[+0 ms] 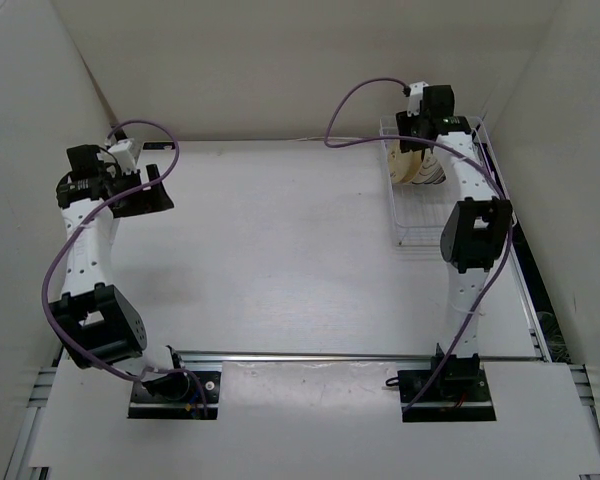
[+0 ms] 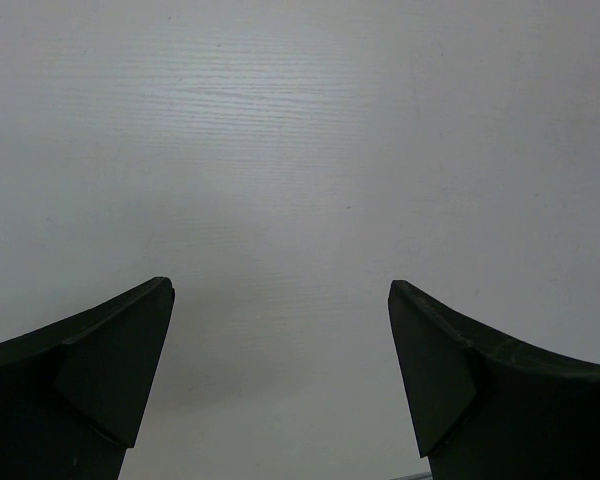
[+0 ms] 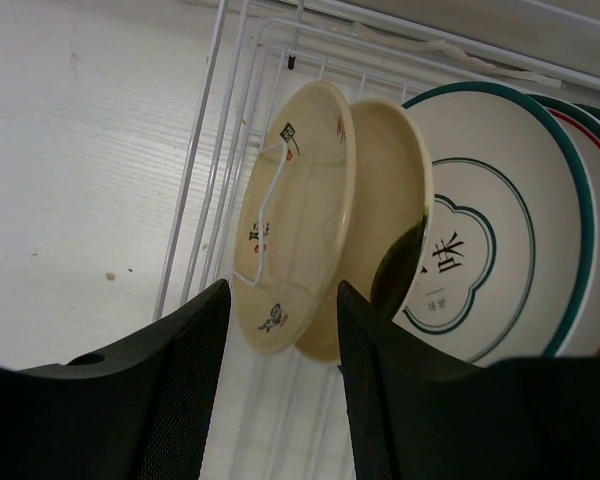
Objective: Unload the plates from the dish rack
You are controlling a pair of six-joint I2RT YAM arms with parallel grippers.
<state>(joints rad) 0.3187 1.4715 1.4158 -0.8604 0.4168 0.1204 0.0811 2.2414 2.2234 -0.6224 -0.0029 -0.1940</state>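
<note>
The right gripper (image 3: 282, 300) is half open at the rack's far end. Its fingers straddle the lower rim of the front tan plate (image 3: 310, 200), and I cannot tell whether either pad touches it. Behind that plate stand a second tan one (image 3: 385, 190) and a white plate (image 3: 480, 180) with a green rim, and more rims crowd in past it. All stand upright in the rack (image 1: 415, 225), whose near half holds nothing. The left gripper (image 2: 280, 290) hangs wide open over bare table (image 2: 300, 120), well away from the rack. No plate lies on the table in the top view, so I judge the unloading hardly begun, with the first grasp being lined up and every plate left to lift out
</note>
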